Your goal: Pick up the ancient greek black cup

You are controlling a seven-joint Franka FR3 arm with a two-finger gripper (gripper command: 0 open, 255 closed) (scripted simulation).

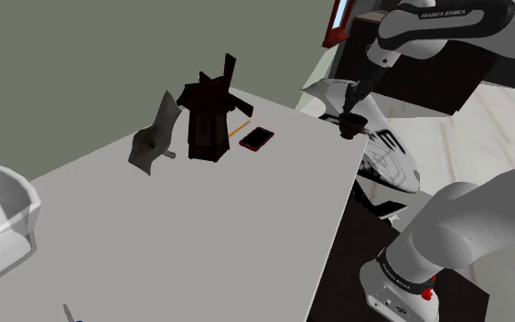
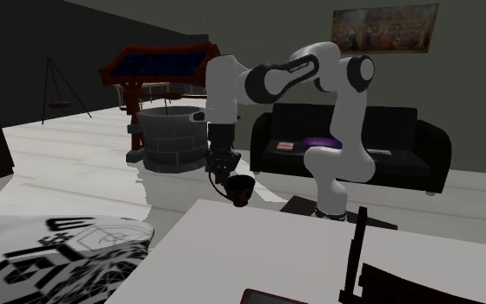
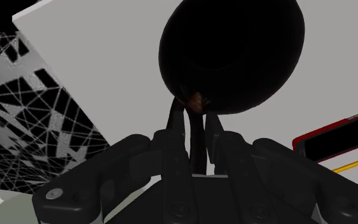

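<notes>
Right at the corner of the pale table point(image 1: 200, 229), the gripper point(image 1: 351, 108) is clamping down narrow on the black cup point(image 1: 348, 123). Its fingers are pinching the thin handle, and the dark bowl is hanging just beneath the hand. Whether the cup is resting on the surface or riding clear of it, I cannot tell. Further along, a red-edged phone point(image 1: 257, 138) is lying just beside a dark windmill model point(image 1: 211, 114).
</notes>
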